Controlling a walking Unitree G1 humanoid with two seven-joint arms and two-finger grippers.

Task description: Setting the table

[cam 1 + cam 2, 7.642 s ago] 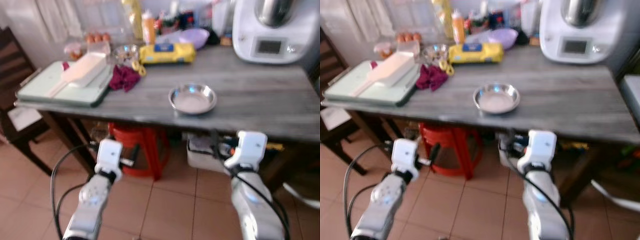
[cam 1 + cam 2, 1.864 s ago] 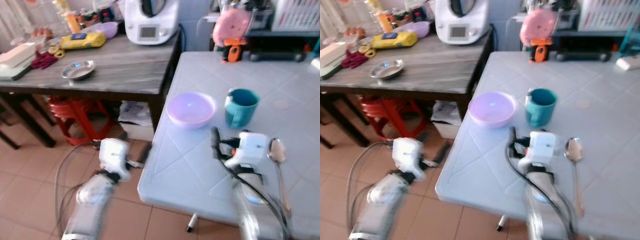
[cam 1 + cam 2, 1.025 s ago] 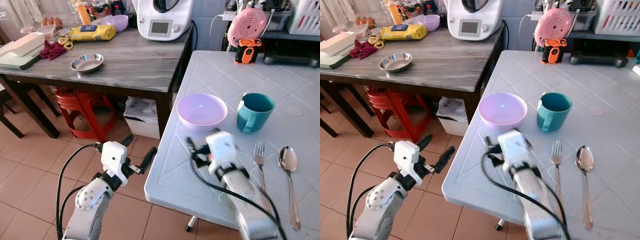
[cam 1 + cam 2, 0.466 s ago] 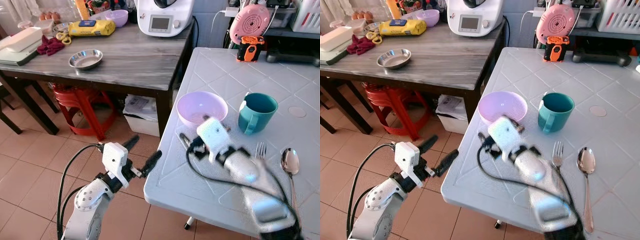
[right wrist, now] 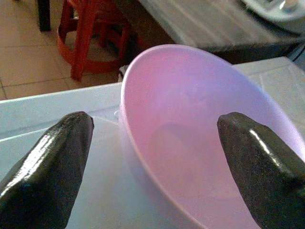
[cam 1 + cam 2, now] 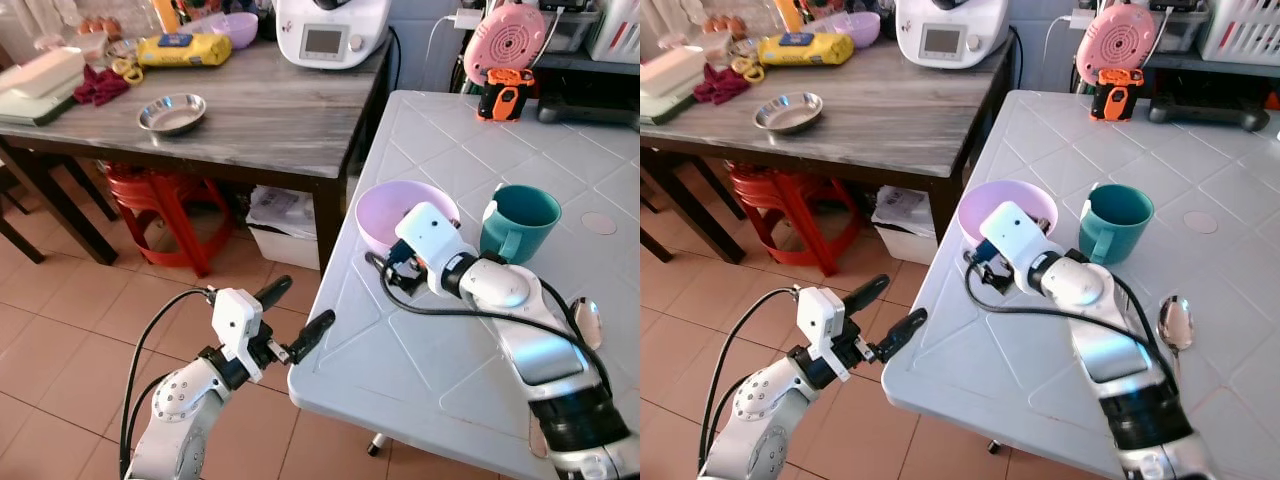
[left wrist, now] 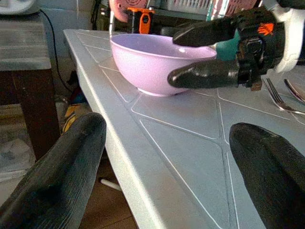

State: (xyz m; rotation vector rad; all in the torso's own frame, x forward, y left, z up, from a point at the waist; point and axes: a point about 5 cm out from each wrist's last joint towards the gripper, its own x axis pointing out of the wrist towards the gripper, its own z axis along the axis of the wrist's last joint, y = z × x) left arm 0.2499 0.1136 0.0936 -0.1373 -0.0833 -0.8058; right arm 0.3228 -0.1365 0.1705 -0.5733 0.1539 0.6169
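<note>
Pale tiled table (image 6: 470,360) w/ lilac bowl (image 6: 385,215), right gripper (image 5: 152,157) fingers wide astride it; left gripper (image 6: 300,318) fingers wide.

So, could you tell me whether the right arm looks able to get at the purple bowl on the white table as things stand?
Probably yes. The right tool is open and right at the purple bowl, with one finger over the rim and the other outside the wall. Nothing lies between them.
</note>
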